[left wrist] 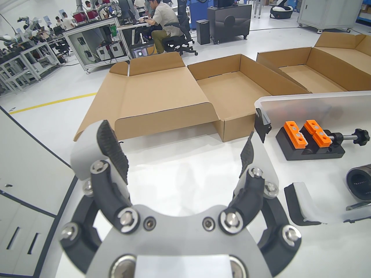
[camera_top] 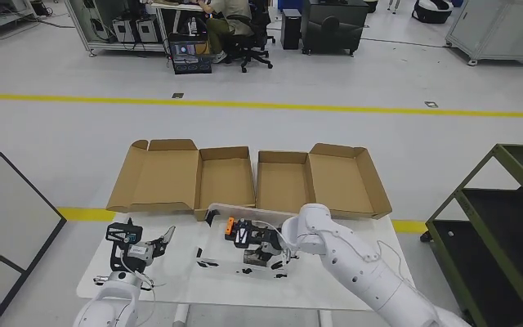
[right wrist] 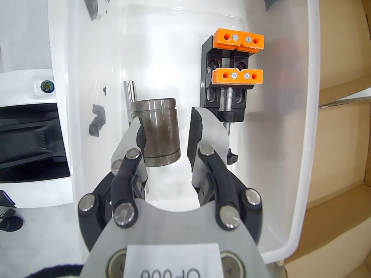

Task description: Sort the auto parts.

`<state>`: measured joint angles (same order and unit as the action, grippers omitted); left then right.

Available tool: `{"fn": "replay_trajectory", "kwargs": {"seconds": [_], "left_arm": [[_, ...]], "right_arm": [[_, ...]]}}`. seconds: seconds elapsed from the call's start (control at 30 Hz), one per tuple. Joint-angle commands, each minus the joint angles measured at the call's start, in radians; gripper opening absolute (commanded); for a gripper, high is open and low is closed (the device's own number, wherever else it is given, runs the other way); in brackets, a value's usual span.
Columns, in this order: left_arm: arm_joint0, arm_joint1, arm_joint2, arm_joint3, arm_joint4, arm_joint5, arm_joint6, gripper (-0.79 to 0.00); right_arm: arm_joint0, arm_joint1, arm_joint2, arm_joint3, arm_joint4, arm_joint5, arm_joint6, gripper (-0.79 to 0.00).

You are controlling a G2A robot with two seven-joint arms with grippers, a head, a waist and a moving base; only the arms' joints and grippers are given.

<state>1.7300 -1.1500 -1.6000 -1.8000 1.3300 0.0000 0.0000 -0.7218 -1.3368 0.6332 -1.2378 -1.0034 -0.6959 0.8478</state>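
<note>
1. Grip: my right gripper (right wrist: 168, 122) stands open astride the steel cylinder (right wrist: 158, 134) in the clear bin (right wrist: 307, 117). I'd centre it and close squarely, missing the thin pin (right wrist: 129, 93) just beside.
2. My left gripper (left wrist: 177, 135) hangs open and empty, at 9 o'clock of the bin.
3. The right wrist view reveals the pin; the top view shows cardboard boxes (camera_top: 225, 180) at 12 o'clock.

Top camera looks down; wrist cameras (close in) seemingly share the vise (left wrist: 307, 149).

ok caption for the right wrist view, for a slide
Right gripper open above a steel cylinder in the translucent bin, an orange-and-black vise beside it.
</note>
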Motion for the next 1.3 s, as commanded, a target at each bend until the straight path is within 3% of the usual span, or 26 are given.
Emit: {"fn": "replay_trajectory", "kwargs": {"seconds": [0.0,0.13,0.2,0.53,0.77,0.83,1.0,1.1,1.17,1.27], "left_arm": [[0.0,0.0,0.0,0.0,0.0,0.0,0.0,0.0],[0.0,0.0,0.0,0.0,0.0,0.0,0.0,0.0],[0.0,0.0,0.0,0.0,0.0,0.0,0.0,0.0],[0.0,0.0,0.0,0.0,0.0,0.0,0.0,0.0],[0.0,0.0,0.0,0.0,0.0,0.0,0.0,0.0],[0.0,0.0,0.0,0.0,0.0,0.0,0.0,0.0],[0.0,0.0,0.0,0.0,0.0,0.0,0.0,0.0],[0.0,0.0,0.0,0.0,0.0,0.0,0.0,0.0],[0.0,0.0,0.0,0.0,0.0,0.0,0.0,0.0],[0.0,0.0,0.0,0.0,0.0,0.0,0.0,0.0]], "right_arm": [[0.01,-0.008,-0.014,0.016,0.003,0.004,0.001,-0.416],[0.029,-0.023,-0.037,0.052,0.007,0.013,0.003,-0.394],[0.035,-0.029,-0.046,0.068,0.008,0.015,0.001,-0.326],[0.055,-0.041,-0.062,0.128,0.009,0.001,0.025,-0.243],[0.063,-0.04,-0.055,0.144,0.01,-0.015,0.034,-0.332],[0.067,-0.04,-0.053,0.15,0.012,-0.024,0.037,-0.394],[0.079,-0.04,-0.049,0.171,0.018,-0.04,0.043,-0.434],[0.088,-0.042,-0.049,0.187,0.021,-0.053,0.043,-0.397],[0.091,-0.043,-0.05,0.192,0.022,-0.06,0.037,-0.283],[0.088,-0.042,-0.049,0.193,0.017,-0.072,0.018,-0.28]]}}
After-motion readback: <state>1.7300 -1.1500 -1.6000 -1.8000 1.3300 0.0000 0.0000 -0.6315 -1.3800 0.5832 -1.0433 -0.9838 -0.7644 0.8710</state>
